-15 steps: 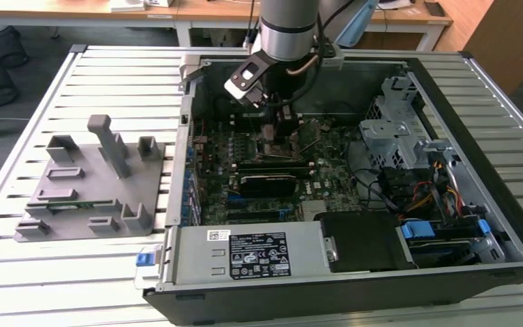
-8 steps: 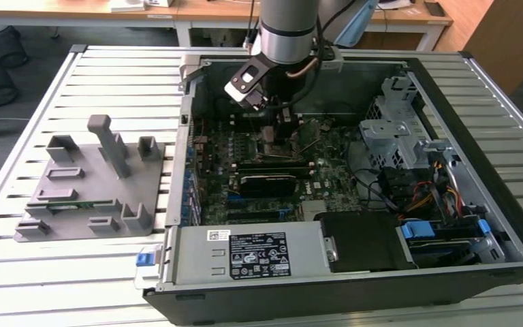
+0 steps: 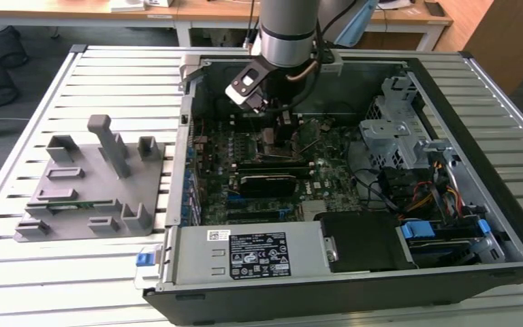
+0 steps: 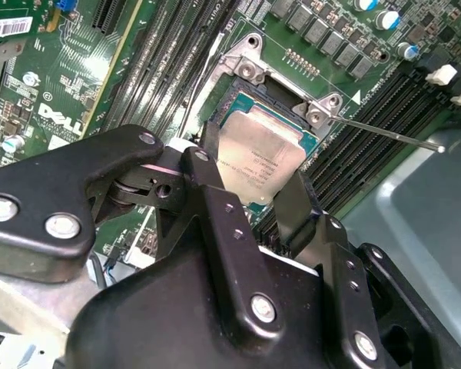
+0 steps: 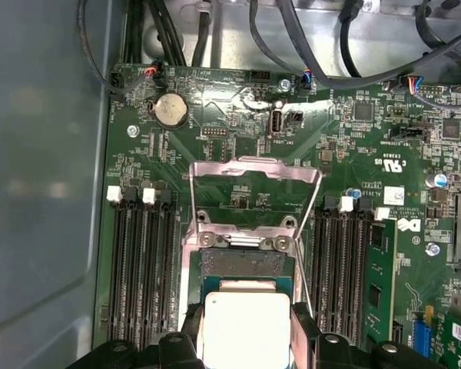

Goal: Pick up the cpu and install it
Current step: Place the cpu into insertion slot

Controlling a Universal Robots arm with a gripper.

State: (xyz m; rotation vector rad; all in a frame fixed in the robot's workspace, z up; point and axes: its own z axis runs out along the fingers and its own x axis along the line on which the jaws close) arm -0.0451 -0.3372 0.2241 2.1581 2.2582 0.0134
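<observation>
Your exterior view looks down from well back on the whole open computer case [image 3: 334, 300]. Both wrist views hang close above its socket [image 5: 242, 263]: the first faces straight down, the second slants past the gripper [image 4: 253, 173]; they share socket, cpu [image 5: 246, 327] and memory slots [image 5: 142, 269].

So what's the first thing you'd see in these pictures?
The shiny silver cpu jumps out, pinched between two black fingers just over the open socket on the green board. In the exterior view, the big grey arm reaches down into the open computer case.
</observation>
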